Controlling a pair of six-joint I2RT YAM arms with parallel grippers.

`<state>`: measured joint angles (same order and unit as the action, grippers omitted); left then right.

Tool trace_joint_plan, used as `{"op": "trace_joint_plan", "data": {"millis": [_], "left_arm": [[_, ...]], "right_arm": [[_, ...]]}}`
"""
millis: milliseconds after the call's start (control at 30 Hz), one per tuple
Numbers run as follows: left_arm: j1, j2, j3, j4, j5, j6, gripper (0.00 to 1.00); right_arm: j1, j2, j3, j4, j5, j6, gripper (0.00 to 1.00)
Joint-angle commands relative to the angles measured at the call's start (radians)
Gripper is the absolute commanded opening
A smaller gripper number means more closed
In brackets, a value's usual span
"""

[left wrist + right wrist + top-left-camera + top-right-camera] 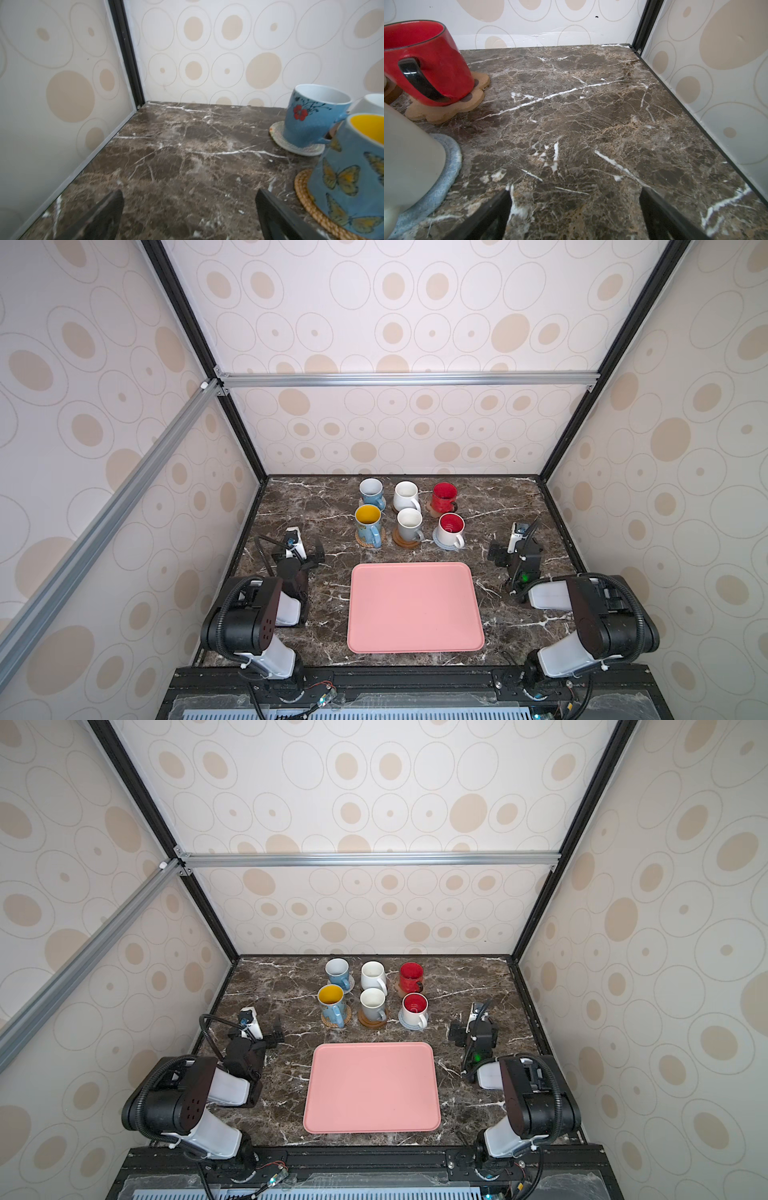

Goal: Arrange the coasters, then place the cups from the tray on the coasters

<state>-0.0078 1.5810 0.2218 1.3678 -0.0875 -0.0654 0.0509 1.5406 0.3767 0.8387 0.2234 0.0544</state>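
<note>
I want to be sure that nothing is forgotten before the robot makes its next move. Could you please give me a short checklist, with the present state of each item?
1. Tray empty: ok, nothing lies on it.
2. Six cups upright, in two rows beyond the tray: ok.
3. Red cup on paw-shaped coaster: ok.
4. Yellow-inside cup on rattan coaster: ok.
5. Back white cup centred on its coaster: cannot tell, coaster mostly hidden.
6. Left gripper and right gripper: ok, fingers open, holding nothing, apart from the cups.
</note>
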Motion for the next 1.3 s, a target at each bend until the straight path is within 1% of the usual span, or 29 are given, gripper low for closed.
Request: {"op": "trace_joint_plan", "data": {"millis": [0,67,100,233,1267], "left_arm": [[0.002,-0.003,0.011,-0.036,0.027,0.032,1.0],[0.002,0.006,0.008,-0.015,0.028,0.035,1.0],[0.002,-0.002,0.011,-0.033,0.027,0.032,1.0],[0.001,0.005,0.011,-0.02,0.028,0.034,1.0],[0.002,-0.003,0.002,-0.01,0.026,0.036,1.0]], "right_arm": [[-0.001,-0.009,0.016,0.002,-0.004,-0.017,1.0],[-0.001,-0.008,0.018,-0.001,-0.006,-0.017,1.0],[0.0,-0.007,0.023,-0.009,-0.011,-0.019,1.0],[-0.001,0.0,0.047,-0.045,-0.086,-0.053,1.0],[-0.001,-0.006,0.042,-0.044,-0.087,-0.053,1.0]]}}
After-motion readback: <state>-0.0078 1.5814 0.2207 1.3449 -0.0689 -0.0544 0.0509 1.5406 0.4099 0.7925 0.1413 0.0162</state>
